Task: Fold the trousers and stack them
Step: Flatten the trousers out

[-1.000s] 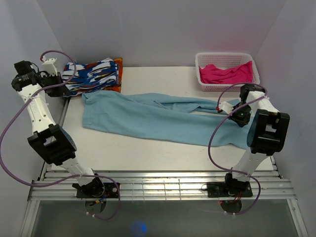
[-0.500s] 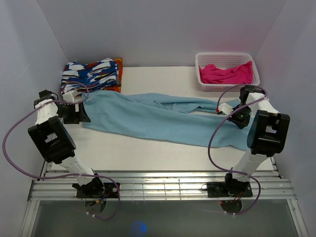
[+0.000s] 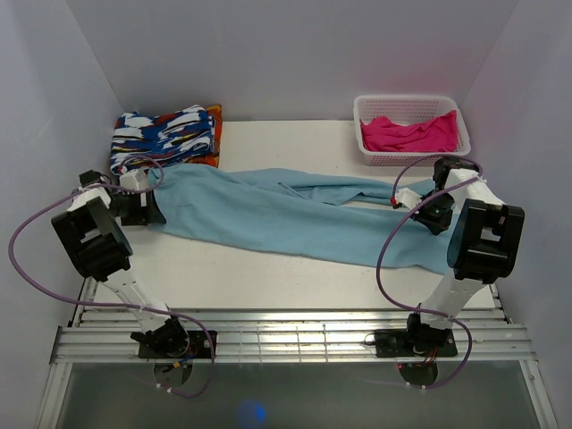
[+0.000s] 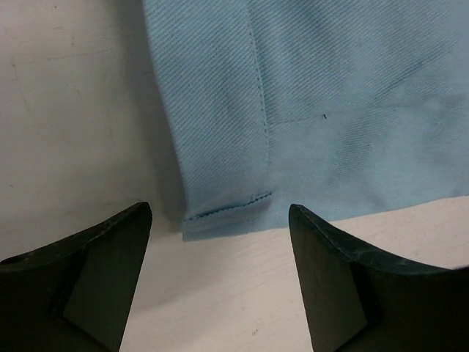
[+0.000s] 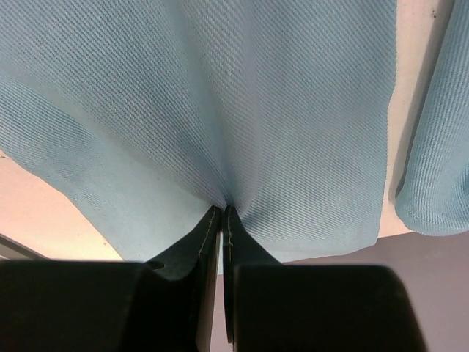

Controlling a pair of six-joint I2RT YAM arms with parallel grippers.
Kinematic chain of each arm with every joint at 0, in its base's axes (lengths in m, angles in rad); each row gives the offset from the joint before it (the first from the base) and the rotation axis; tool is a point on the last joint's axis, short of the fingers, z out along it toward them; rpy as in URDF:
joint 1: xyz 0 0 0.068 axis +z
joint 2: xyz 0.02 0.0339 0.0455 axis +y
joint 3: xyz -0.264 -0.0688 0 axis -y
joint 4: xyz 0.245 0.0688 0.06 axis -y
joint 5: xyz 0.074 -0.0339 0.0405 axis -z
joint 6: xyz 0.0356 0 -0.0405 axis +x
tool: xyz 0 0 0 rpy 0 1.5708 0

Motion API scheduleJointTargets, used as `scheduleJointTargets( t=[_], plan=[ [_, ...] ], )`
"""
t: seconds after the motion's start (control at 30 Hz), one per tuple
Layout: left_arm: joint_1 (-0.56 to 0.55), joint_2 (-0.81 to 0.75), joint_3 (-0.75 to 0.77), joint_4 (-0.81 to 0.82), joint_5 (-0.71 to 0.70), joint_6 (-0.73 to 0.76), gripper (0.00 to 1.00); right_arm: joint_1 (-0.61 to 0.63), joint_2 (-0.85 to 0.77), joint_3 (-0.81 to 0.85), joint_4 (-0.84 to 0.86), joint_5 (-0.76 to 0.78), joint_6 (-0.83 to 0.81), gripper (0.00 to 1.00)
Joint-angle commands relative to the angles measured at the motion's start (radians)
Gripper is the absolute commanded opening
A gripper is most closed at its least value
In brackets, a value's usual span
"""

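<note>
The light-blue trousers lie spread across the table, waist at the left, legs running right. My left gripper is low at the waist's near-left corner, open, its fingers straddling the hemmed corner of the trousers. My right gripper is shut on the trousers at the leg ends, the cloth pinched and puckering between its tips.
A folded blue-white-orange patterned cloth lies at the back left, just behind the left gripper. A white basket with a pink garment stands at the back right. White walls close in on both sides.
The left arm swung down from beside the patterned cloth to the trousers' waist corner and its gripper opened. The right gripper kept its hold and barely moved.
</note>
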Motion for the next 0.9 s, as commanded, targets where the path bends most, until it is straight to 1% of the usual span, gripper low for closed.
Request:
scheduleJointTargets(
  t=[0.0,0.03,0.1,0.13,0.2,0.23,0.27,0.33,0.37,0.4,0.43,0.53,0.57,0.6,0.63,0.67,0.7,0.73,0.77,0.87],
  plan=[
    [0.007,0.015,0.027,0.019,0.058,0.012,0.86,-0.002,-0.012,0.001,-0.011,-0.015,0.0,0.08],
    [0.007,0.018,0.026,0.013,0.07,0.017,0.81,-0.002,-0.012,0.001,-0.011,-0.015,0.0,0.08],
    [0.007,0.013,0.023,-0.021,0.109,0.032,0.77,-0.002,-0.013,0.002,-0.011,-0.012,0.0,0.08],
    [0.007,0.01,0.021,-0.03,0.12,0.038,0.69,-0.002,-0.013,0.004,-0.013,-0.014,-0.002,0.08],
    [0.007,-0.008,0.015,-0.041,0.135,0.041,0.59,-0.002,-0.015,0.008,-0.013,-0.014,-0.002,0.08],
    [0.007,-0.016,0.009,-0.041,0.146,0.04,0.51,-0.001,-0.015,0.008,-0.013,-0.015,0.0,0.08],
    [0.007,-0.025,0.011,-0.039,0.15,0.035,0.39,-0.002,-0.016,0.01,-0.014,-0.015,0.0,0.08],
    [0.007,-0.031,0.026,-0.053,0.173,0.031,0.27,-0.002,-0.016,0.01,-0.013,-0.015,0.0,0.08],
    [0.007,-0.034,0.035,-0.056,0.176,0.025,0.1,-0.002,-0.016,0.01,-0.011,-0.015,0.0,0.08],
    [0.007,-0.036,0.05,-0.076,0.179,0.02,0.03,-0.002,-0.021,0.011,-0.013,-0.015,0.0,0.08],
    [0.007,-0.039,0.085,-0.087,0.164,0.014,0.0,-0.002,-0.024,0.015,-0.013,-0.015,-0.002,0.08],
    [0.008,-0.057,0.168,-0.124,0.104,-0.015,0.0,-0.002,-0.035,0.039,-0.018,-0.015,-0.002,0.08],
    [0.01,-0.062,0.246,-0.134,0.066,-0.024,0.0,-0.004,-0.035,0.051,-0.028,-0.015,-0.002,0.08],
    [0.013,-0.066,0.298,-0.188,0.058,-0.023,0.0,-0.004,-0.033,0.067,-0.037,-0.015,-0.002,0.08],
    [0.015,-0.066,0.357,-0.222,0.054,-0.02,0.0,-0.007,-0.032,0.108,-0.051,-0.049,-0.002,0.08],
    [0.019,-0.063,0.492,-0.255,0.032,-0.018,0.0,-0.01,-0.032,0.128,-0.063,-0.055,-0.002,0.08],
    [0.022,-0.057,0.564,-0.344,0.029,-0.009,0.0,-0.011,-0.035,0.146,-0.092,-0.061,-0.005,0.08],
    [0.031,-0.042,0.634,-0.392,0.023,0.007,0.0,-0.018,-0.038,0.174,-0.103,-0.064,-0.01,0.08],
    [0.033,-0.037,0.752,-0.47,0.003,0.017,0.0,-0.021,-0.05,0.182,-0.114,-0.066,-0.017,0.08],
    [0.056,-0.057,0.831,-0.567,-0.02,0.066,0.0,-0.033,-0.093,0.173,-0.148,-0.063,-0.051,0.08]
  ],
)
